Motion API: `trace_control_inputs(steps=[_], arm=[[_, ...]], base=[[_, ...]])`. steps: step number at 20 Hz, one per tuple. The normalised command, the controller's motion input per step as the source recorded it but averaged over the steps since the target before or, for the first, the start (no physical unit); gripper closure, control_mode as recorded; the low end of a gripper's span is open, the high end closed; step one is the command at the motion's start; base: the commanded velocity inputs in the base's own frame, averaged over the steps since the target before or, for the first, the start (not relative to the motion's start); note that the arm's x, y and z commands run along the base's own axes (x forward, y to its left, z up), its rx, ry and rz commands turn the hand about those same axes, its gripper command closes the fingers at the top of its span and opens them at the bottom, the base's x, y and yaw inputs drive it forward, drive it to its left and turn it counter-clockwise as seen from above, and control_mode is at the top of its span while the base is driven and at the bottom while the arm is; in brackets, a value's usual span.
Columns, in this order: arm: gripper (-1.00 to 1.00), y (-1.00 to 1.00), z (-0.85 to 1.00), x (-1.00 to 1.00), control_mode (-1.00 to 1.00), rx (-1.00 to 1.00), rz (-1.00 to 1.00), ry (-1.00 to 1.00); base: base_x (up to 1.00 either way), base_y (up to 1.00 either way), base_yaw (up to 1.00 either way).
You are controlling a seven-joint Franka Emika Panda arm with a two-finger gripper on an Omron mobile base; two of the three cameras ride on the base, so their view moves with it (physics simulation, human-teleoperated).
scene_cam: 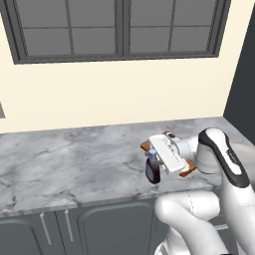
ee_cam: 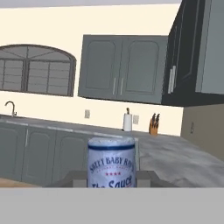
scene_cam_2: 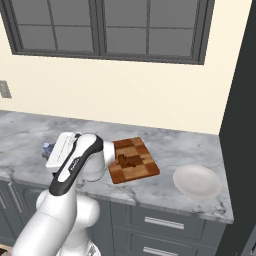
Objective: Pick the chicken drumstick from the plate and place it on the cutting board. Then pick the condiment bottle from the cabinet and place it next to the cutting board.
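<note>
My gripper (scene_cam: pixel 154 160) is shut on the condiment bottle (scene_cam: pixel 153 170), a dark bottle with a bluish cap, held upright just left of the cutting board (scene_cam: pixel 188 172) near the counter's front edge. Whether its base touches the counter I cannot tell. In the hand view the bottle (ee_cam: pixel 111 162) fills the gap between my fingers (ee_cam: pixel 76 178). From the right, only its cap (scene_cam_2: pixel 48 147) peeks past my arm. The checkered cutting board (scene_cam_2: pixel 142 162) carries the chicken drumstick (scene_cam_2: pixel 127 161). The white plate (scene_cam_2: pixel 196 181) lies bare to the board's right. The dark cabinet (scene_cam_2: pixel 244 125) stands at the far right.
The grey marble counter (scene_cam: pixel 74 159) stretches far to the left under a dark-framed window (scene_cam: pixel 119 30). Grey drawers with silver handles (scene_cam_2: pixel 162 223) sit below the counter. The cabinet's tall side (scene_cam: pixel 244 89) closes off the right end.
</note>
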Motion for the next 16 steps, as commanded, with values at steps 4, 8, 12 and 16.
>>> trace_control_inputs(steps=[4, 8, 12, 16], arm=[[1.00, 0.03, -0.22, 0.03, -1.00, 0.00, -0.03, 0.00], [1.00, 0.02, -0.19, 0.02, -1.00, 0.00, -0.04, 0.00], [1.00, 0.02, -0.21, 0.04, -1.00, 0.00, -0.04, 0.00], [1.00, 0.01, -0.24, 0.10, -1.00, 0.00, -0.04, 0.00]], base=[[0.00, 0.00, 0.00], [0.00, 0.00, 0.00], [0.00, 0.00, 0.00], [0.00, 0.00, 0.00]])
